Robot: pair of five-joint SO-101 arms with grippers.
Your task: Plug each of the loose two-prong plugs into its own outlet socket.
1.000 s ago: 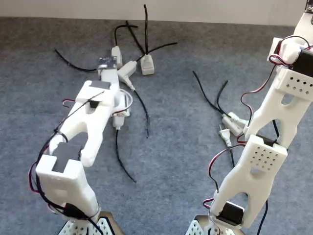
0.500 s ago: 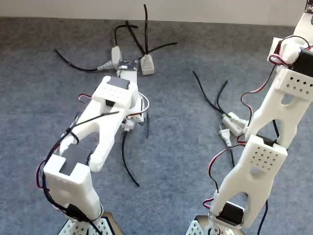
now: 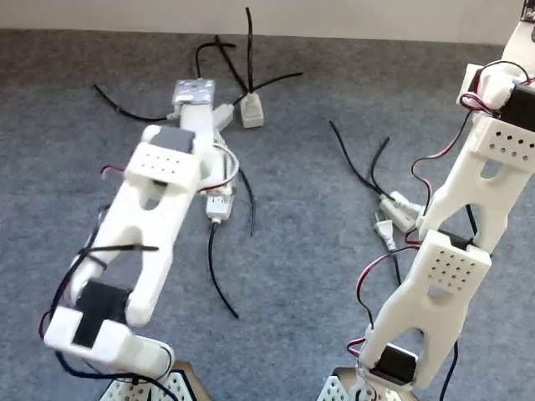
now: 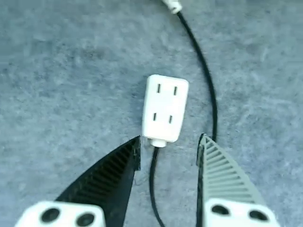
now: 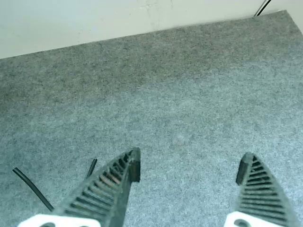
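- outlet socket (image 4: 164, 108): white block, two slot pairs, black cord (image 4: 152, 189), flat on grey carpet (image 4: 57, 71)
- left gripper (image 4: 169, 141) released, jaws straddling its cord end
- right gripper (image 5: 190, 156) released over carpet

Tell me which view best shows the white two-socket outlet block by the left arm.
The left wrist view: the white plastic two-socket outlet block lies face up, all four slots clear, just beyond the open left end effector. The high view has it small, beside the left arm. The right wrist view faces grey carpet.
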